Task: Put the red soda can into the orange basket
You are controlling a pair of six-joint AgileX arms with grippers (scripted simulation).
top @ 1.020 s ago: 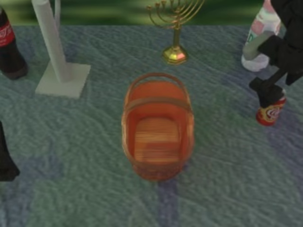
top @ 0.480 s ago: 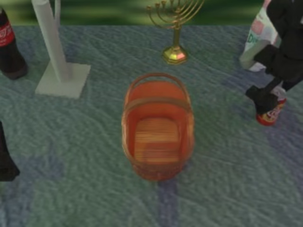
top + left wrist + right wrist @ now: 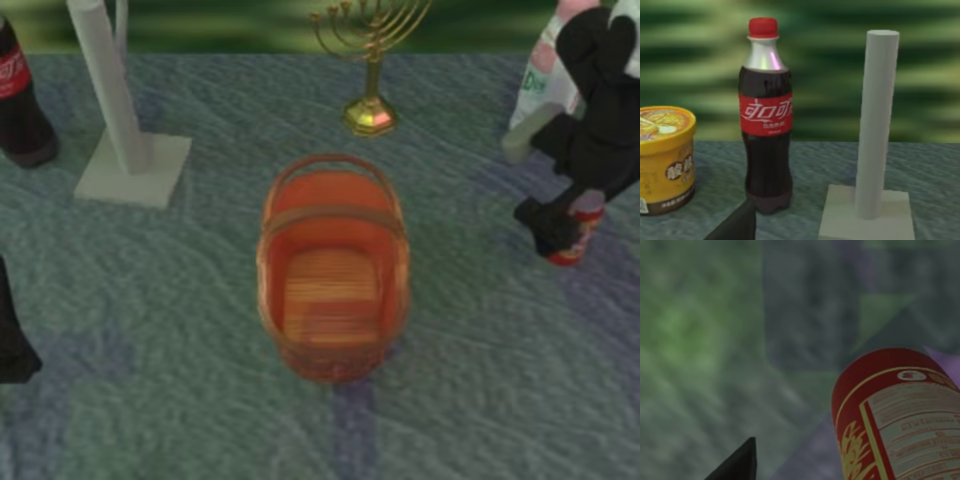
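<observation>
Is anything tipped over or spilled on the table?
Nothing is spilled. One oddity: the red soda can at the table's right looks tilted at the right gripper. The orange basket sits upright.

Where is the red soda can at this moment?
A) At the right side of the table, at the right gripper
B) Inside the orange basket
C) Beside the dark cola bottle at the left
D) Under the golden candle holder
A: in the top view the red soda can is at the table's right side, right at the right gripper, apart from the orange basket, whose slatted bottom holds nothing.
</observation>
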